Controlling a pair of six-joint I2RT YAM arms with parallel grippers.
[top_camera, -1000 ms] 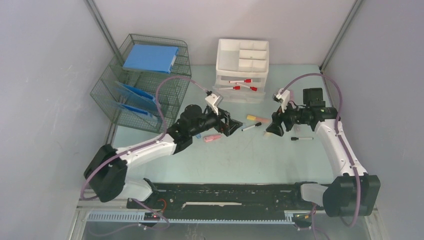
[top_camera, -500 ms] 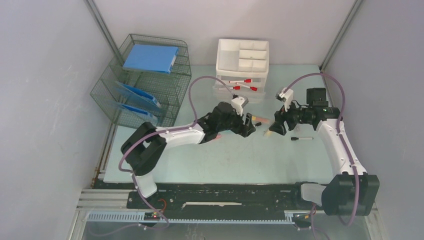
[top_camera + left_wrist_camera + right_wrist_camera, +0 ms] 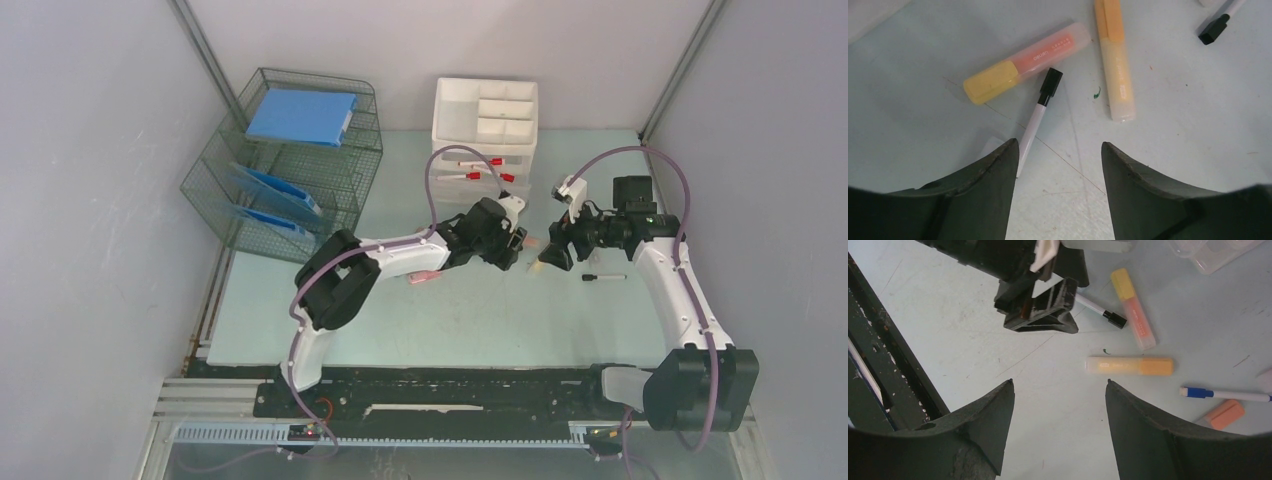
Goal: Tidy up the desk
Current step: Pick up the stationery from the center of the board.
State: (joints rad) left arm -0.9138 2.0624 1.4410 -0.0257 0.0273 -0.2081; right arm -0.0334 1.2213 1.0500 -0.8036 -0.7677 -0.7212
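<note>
The desk [image 3: 480, 320] is a pale mint-green tabletop. My left gripper [image 3: 510, 250] is open and empty, low over the desk's middle. In the left wrist view [image 3: 1059, 145] a white marker with a black cap [image 3: 1040, 115] lies just ahead of the left finger. Beyond it lie a pink highlighter with a yellow cap [image 3: 1025, 62] and an orange highlighter [image 3: 1115, 60]. My right gripper [image 3: 548, 260] is open and empty, facing the left one. In the right wrist view [image 3: 1058, 382] the orange highlighter [image 3: 1129, 365] lies just ahead of it.
A white drawer organiser [image 3: 485, 125] with red-capped markers stands at the back. A wire mesh rack [image 3: 290, 170] with blue folders is at back left. A pink highlighter [image 3: 425, 276], a black marker [image 3: 603, 277], a blue-capped marker [image 3: 1223, 395] and an orange-capped highlighter [image 3: 1225, 413] lie loose.
My left arm has stretched out to the right, carrying its open gripper from beside the pink highlighter to the pens in the middle. The right gripper has barely moved.
</note>
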